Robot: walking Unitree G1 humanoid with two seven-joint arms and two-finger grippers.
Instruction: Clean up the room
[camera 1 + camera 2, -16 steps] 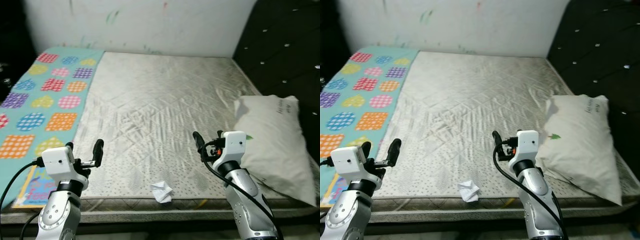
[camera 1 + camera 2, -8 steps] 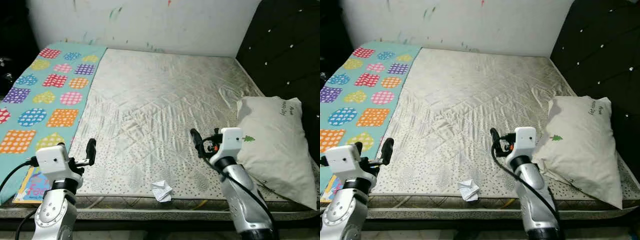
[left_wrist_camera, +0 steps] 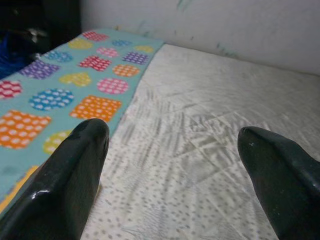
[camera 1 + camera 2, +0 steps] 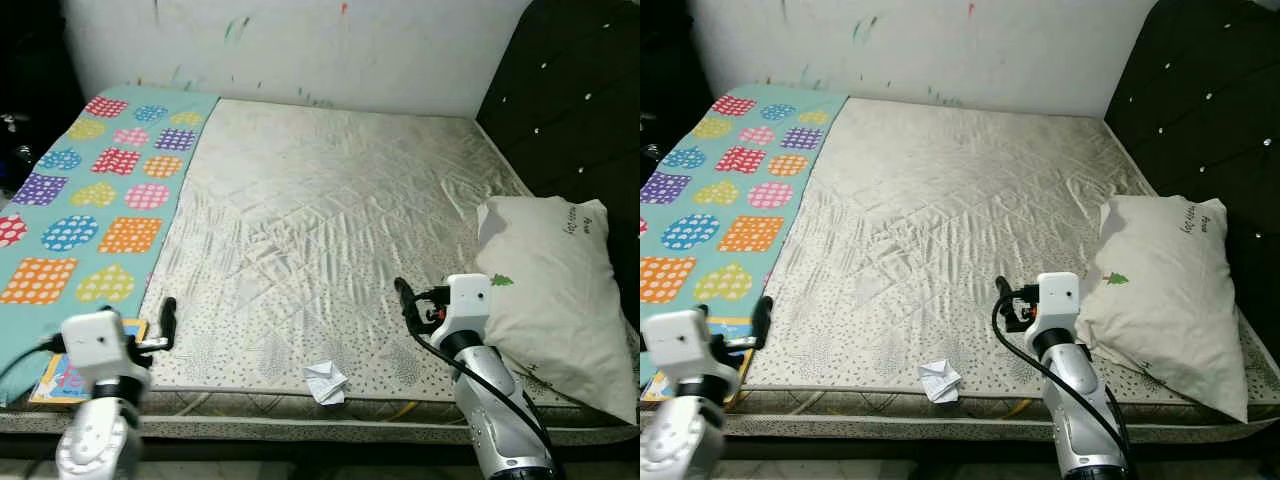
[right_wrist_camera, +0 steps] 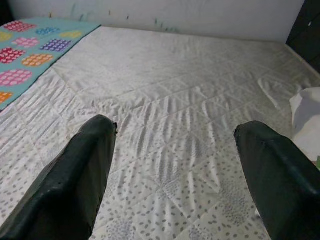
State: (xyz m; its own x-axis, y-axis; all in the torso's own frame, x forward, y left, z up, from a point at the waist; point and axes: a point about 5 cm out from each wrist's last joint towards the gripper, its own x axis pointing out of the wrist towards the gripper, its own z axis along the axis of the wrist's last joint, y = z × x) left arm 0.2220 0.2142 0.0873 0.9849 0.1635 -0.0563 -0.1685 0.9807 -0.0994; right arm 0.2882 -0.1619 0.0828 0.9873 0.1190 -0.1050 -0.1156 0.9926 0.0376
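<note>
A crumpled white paper [image 4: 324,382] lies on the silver quilted mattress [image 4: 330,200], close to its front edge. My left gripper [image 4: 162,325] hovers open and empty over the mattress's front left corner, left of the paper. The left wrist view shows its two black fingers [image 3: 65,185] spread wide above the mattress. My right gripper [image 4: 412,303] is open and empty too, held above the mattress to the right of the paper and just left of the pillow. Its fingers [image 5: 80,175] stand far apart in the right wrist view.
A white pillow [image 4: 555,290] lies on the mattress's right side against a black tufted headboard [image 4: 580,110]. A teal blanket with coloured patches [image 4: 95,190] covers the left strip. A colourful book [image 4: 55,378] lies at the front left corner. A white wall [image 4: 300,45] runs behind.
The camera has shifted a little. My left arm has sunk lower and further left in the view. My right gripper has stayed near the pillow, both grippers open throughout.
</note>
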